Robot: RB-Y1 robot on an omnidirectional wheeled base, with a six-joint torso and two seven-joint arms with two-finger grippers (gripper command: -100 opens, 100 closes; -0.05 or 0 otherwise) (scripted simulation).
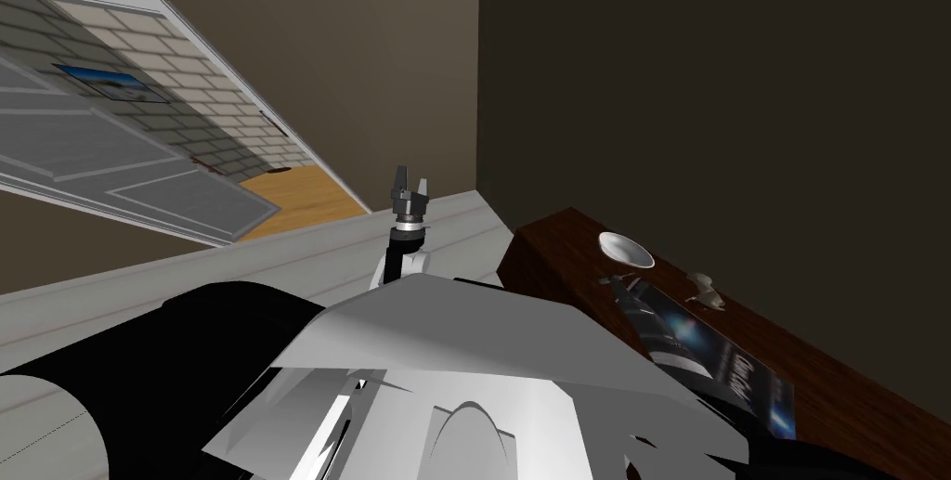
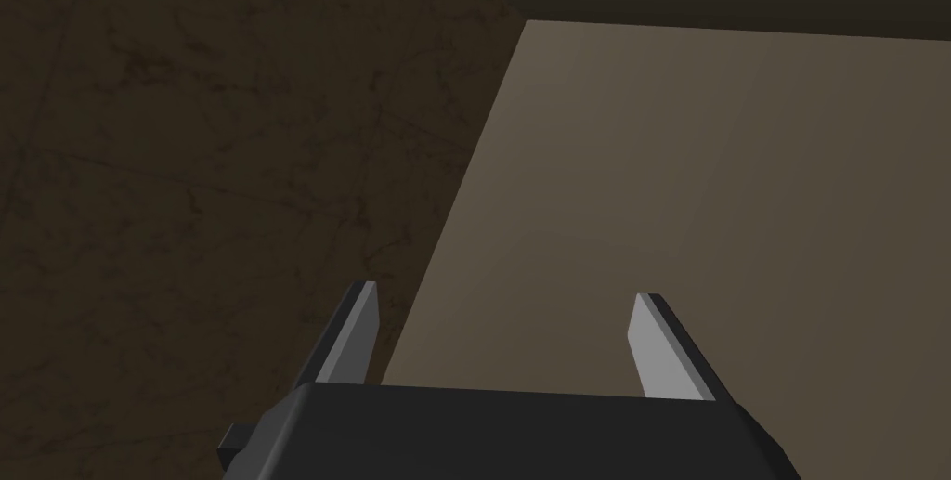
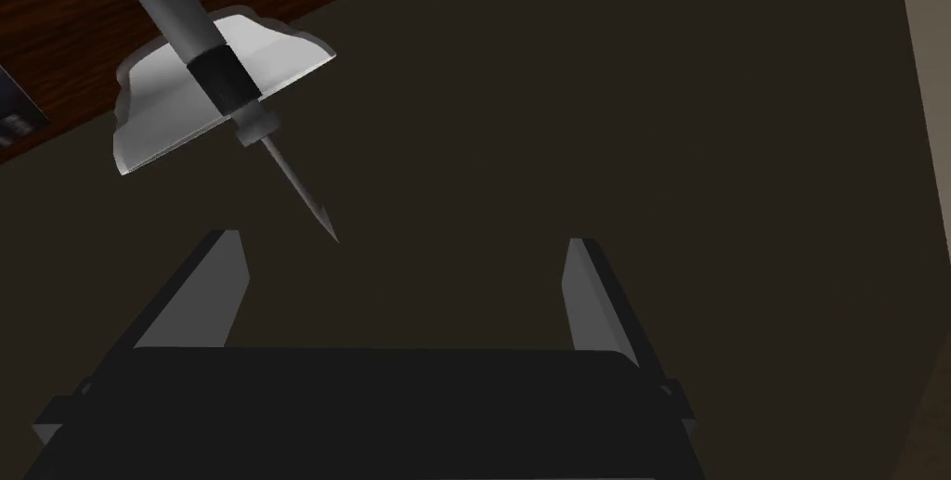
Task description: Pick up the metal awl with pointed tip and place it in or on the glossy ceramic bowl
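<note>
Right wrist view: the right gripper (image 3: 401, 293) stands wide open, gripping nothing. Ahead of it and off to 1 side, the awl (image 3: 221, 77) slants with its pointed tip aimed back at the claw. It crosses in front of the white bowl (image 3: 158, 122) on the dark wooden table (image 3: 65, 1). The left gripper (image 2: 506, 344) is raised, also wide open.

My head looks down from far at the small white round bowl (image 1: 625, 250); my right wrist camera sees it nearer.

Dark blue book (image 1: 743, 382), pale lettering on cover, perhaps a title, unreadable
</note>
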